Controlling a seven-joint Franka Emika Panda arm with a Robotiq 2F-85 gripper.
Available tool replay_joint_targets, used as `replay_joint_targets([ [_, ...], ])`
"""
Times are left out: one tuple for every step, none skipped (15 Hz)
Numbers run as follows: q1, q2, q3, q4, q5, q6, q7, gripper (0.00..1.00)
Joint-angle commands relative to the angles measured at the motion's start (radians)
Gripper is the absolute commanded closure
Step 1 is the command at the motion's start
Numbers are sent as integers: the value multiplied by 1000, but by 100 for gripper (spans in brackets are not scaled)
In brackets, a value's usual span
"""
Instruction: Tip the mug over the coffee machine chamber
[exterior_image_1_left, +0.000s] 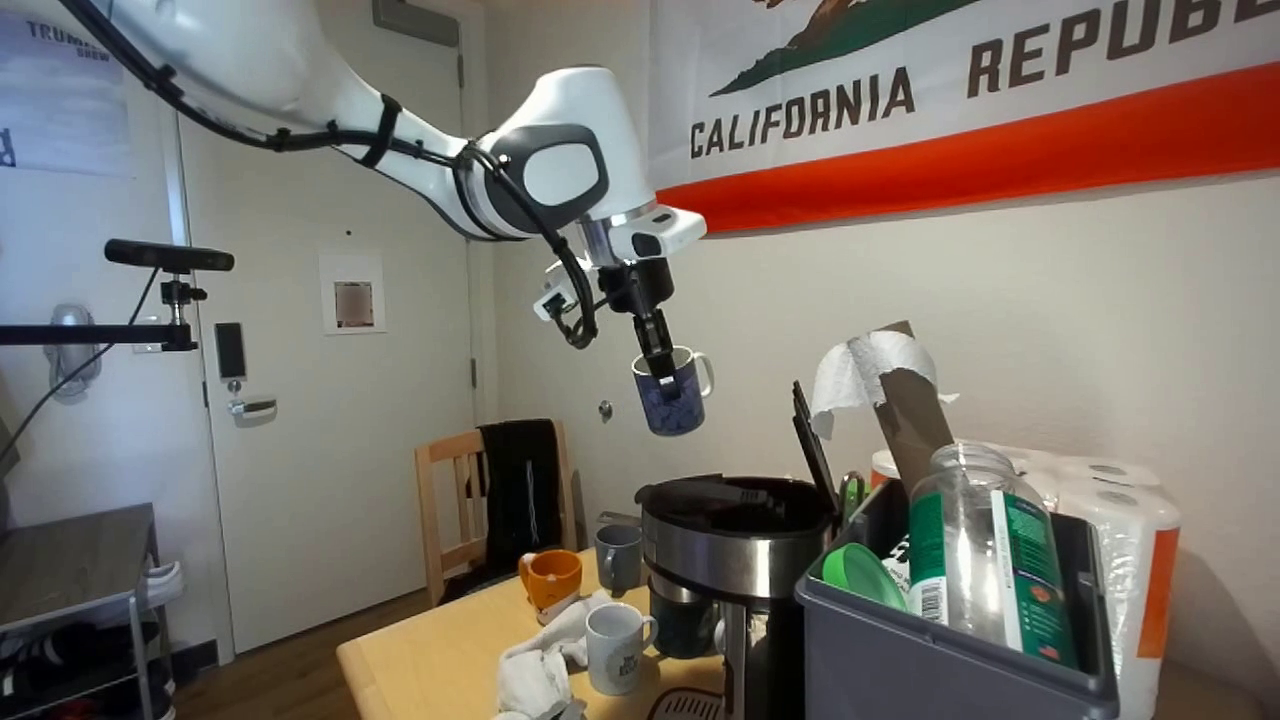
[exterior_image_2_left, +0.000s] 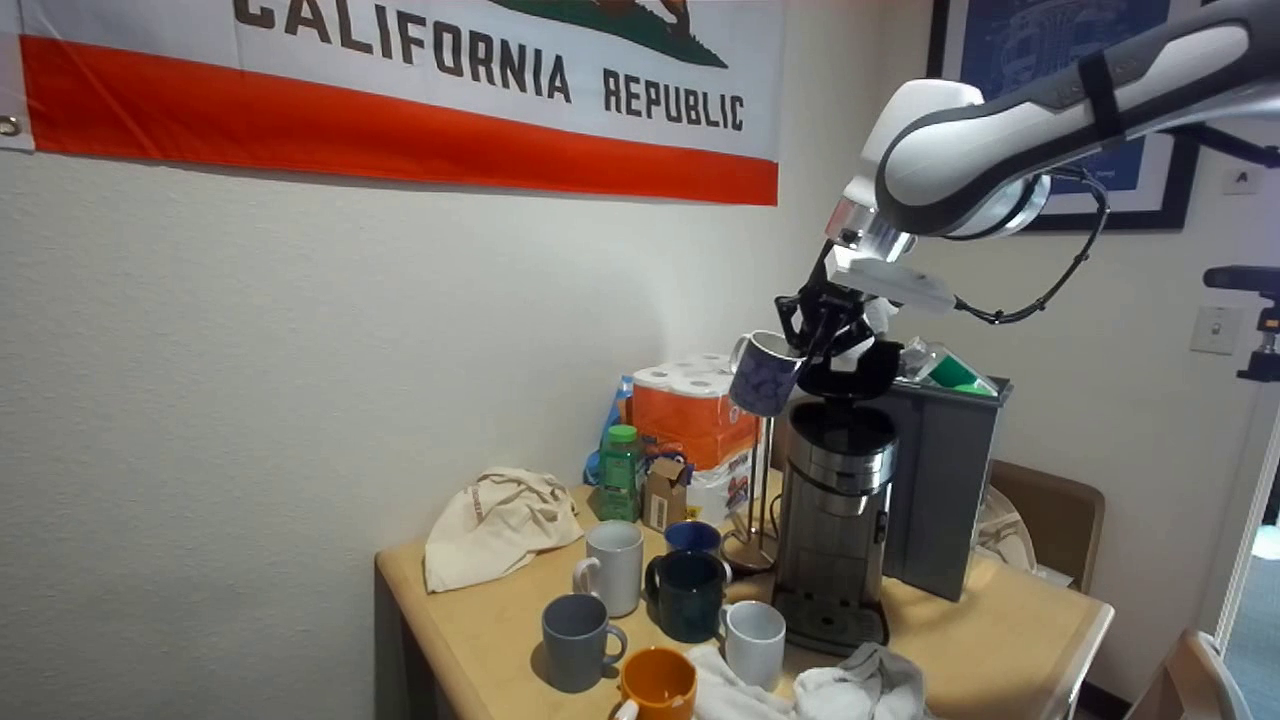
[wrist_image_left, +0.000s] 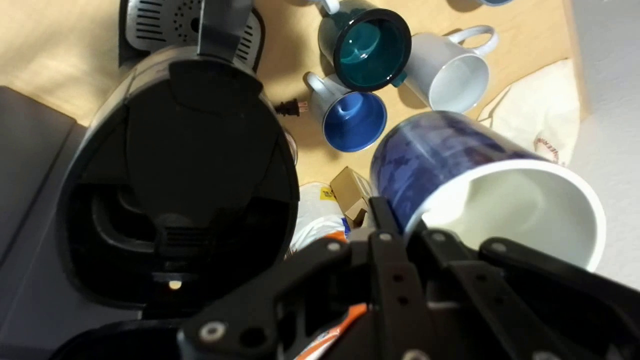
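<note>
My gripper (exterior_image_1_left: 662, 372) is shut on the wall of the mug (exterior_image_1_left: 672, 408), which is blue-patterned with a white rim and inside. The mug hangs in the air, slightly tilted, opening upward, also in an exterior view (exterior_image_2_left: 764, 378). In the wrist view, the gripper (wrist_image_left: 404, 231) has one finger outside and one inside the mug (wrist_image_left: 430, 155). The coffee machine chamber (exterior_image_1_left: 800, 508) is lower than the mug, dark and open on top. It shows in an exterior view (exterior_image_2_left: 850, 428) right of the mug, and in the wrist view (wrist_image_left: 267, 240) left of it. The mug's bottom is hidden in the wrist view.
The machine's raised lid (exterior_image_2_left: 850, 375) stands behind the chamber. A grey bin (exterior_image_1_left: 950, 655) with a jar (exterior_image_1_left: 985, 560) stands beside the machine. Several mugs, including an orange mug (exterior_image_2_left: 658, 682) and a white cup (exterior_image_2_left: 753, 640), stand on the table (exterior_image_2_left: 480, 630). A paper-towel stand (exterior_image_1_left: 915, 410) is near.
</note>
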Motion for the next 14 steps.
replay_joint_targets([
  [-18, 18, -8, -12, 186, 81, -20, 97],
  [-23, 23, -10, -22, 252, 102, -36, 97],
  [-28, 27, -10, -32, 317, 126, -50, 97],
  [-34, 30, -9, -45, 384, 150, -73, 97],
  [-39, 32, -8, -56, 446, 171, -94, 97],
  [-45, 31, -7, -70, 512, 191, -122, 97],
  [-50, 29, -6, -83, 575, 211, -150, 97],
  [-56, 25, -6, -98, 638, 228, -182, 97],
  [-61, 21, -6, -113, 711, 246, -222, 97],
  [-64, 17, -7, -125, 779, 261, -261, 97],
  [-67, 14, -8, -135, 841, 270, -299, 97],
  [-71, 9, -9, -147, 911, 281, -344, 96],
  [-80, 4, -4, -158, 978, 289, -389, 97],
  [-84, -6, -5, -175, 1046, 295, -431, 96],
])
